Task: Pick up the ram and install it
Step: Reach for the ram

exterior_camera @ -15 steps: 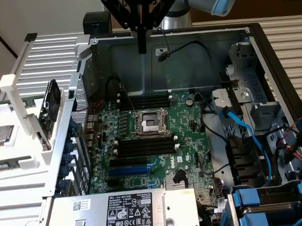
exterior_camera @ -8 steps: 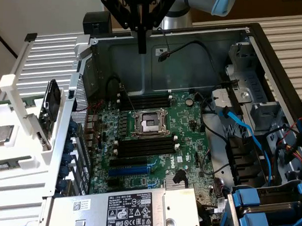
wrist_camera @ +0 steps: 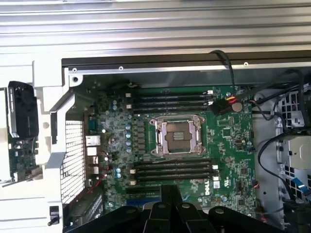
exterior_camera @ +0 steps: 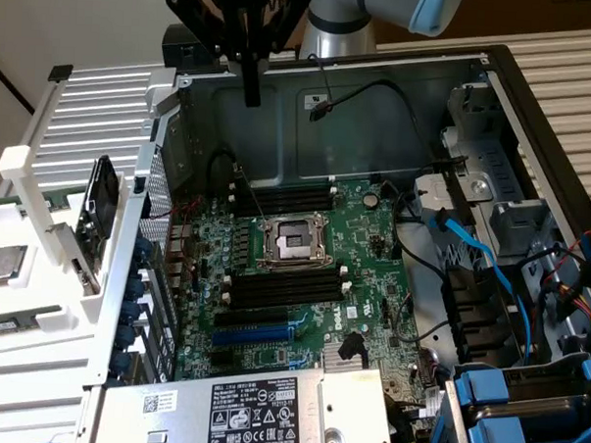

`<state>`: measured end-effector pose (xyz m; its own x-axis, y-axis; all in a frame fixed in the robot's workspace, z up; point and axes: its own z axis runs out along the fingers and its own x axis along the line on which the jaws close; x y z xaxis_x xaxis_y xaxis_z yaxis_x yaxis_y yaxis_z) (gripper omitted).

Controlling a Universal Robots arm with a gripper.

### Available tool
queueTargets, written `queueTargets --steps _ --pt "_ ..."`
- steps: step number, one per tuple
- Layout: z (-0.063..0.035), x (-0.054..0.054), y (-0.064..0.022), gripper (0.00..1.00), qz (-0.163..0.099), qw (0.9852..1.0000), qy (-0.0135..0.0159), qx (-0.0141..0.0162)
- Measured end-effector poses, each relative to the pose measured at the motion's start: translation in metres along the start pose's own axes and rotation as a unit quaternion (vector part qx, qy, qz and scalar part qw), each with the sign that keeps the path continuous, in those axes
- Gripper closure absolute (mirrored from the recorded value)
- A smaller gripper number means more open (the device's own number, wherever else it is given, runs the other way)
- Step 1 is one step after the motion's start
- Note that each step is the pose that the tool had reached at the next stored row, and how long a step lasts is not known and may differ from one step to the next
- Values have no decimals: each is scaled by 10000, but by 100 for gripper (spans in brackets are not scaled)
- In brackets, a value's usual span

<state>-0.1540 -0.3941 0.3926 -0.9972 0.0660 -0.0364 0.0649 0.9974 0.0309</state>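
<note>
My gripper (exterior_camera: 251,90) hangs high over the back of the open computer case, its black fingers shut together with nothing between them. In the wrist view the gripper (wrist_camera: 169,195) looks down on the green motherboard (wrist_camera: 228,145). Empty black memory slots (exterior_camera: 283,285) lie on either side of the open processor socket (exterior_camera: 295,241); the wrist view shows the same slots (wrist_camera: 172,170) and the socket (wrist_camera: 177,137). A long thin stick that looks like the ram (exterior_camera: 8,325) lies flat on the white rack at the exterior view's left, far from the gripper.
The white rack (exterior_camera: 43,171) also holds a black card (exterior_camera: 98,205) standing upright and a square silver processor chip (exterior_camera: 1,265). Black and blue cables (exterior_camera: 471,249) run along the case's right side. A labelled power supply (exterior_camera: 258,416) sits at the front, with blue drive bays (exterior_camera: 523,408) beside it.
</note>
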Motion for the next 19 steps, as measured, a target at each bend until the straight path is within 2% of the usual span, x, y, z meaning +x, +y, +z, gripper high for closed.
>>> queueTargets --steps 2,3,9,17,19 --pt "-2 68 -4 89 0 10000 -4 0" --pt "-4 144 -9 89 -2 10000 -19 -1" --pt "-13 428 -27 89 -2 10000 -51 -4" --pt "-16 540 -35 89 -2 10000 -58 -4" --pt "-18 630 -40 89 -3 10000 -64 -4"
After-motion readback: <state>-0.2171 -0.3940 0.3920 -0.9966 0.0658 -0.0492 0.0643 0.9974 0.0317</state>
